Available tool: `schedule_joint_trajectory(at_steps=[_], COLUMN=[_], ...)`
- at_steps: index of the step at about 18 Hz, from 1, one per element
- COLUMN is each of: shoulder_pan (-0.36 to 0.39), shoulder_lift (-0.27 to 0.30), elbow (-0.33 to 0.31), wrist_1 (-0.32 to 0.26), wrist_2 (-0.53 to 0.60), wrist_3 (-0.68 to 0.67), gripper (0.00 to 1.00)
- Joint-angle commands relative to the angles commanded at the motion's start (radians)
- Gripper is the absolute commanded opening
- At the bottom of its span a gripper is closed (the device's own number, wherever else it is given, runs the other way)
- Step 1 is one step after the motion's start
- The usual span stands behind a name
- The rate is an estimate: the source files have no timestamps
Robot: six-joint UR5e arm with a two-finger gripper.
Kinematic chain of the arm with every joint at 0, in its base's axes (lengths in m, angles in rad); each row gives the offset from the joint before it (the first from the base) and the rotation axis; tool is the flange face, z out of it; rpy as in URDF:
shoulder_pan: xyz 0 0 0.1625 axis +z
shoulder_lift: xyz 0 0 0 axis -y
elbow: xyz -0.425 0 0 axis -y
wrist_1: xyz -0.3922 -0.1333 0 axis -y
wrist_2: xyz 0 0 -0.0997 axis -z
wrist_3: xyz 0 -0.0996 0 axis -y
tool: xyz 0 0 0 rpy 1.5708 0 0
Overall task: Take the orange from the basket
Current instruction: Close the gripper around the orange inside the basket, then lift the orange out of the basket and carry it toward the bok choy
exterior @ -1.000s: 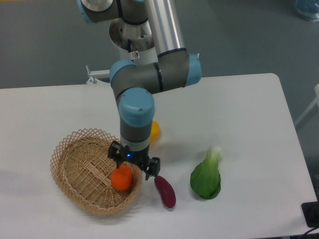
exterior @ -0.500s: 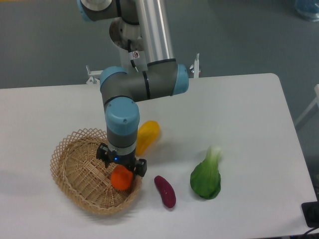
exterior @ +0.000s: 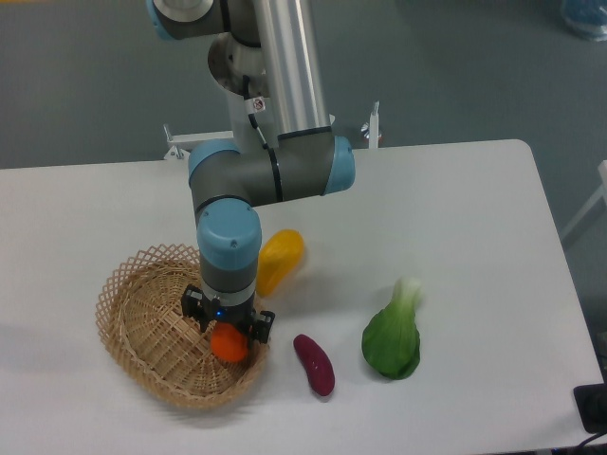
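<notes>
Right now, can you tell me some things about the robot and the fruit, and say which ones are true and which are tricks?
1. The orange is inside the basket. True.
2. The end effector is right over the orange. True.
3. The purple eggplant is in the basket. False: it lies on the table, just right of the basket.
4. The green vegetable sits left of the basket. False: it is on the right, past the eggplant.
5. The yellow fruit is outside the basket. True: it lies on the table behind the basket's right rim.
</notes>
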Motion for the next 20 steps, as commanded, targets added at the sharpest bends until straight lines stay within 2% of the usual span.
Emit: schedule_joint_trajectory(at_steps=[6, 12, 20], shoulder_pan=[0.0, 0.012, 0.08], shoulder_lift=[0.009, 0.012, 0.055], elbow=[0.011, 0.049, 0.061], wrist_1=[-0.002, -0.003, -0.002], wrist_2=[-0.011, -0.054, -0.064], wrist_3=[0.0, -0.003, 0.008], gripper=[0.36, 0.38, 0.41])
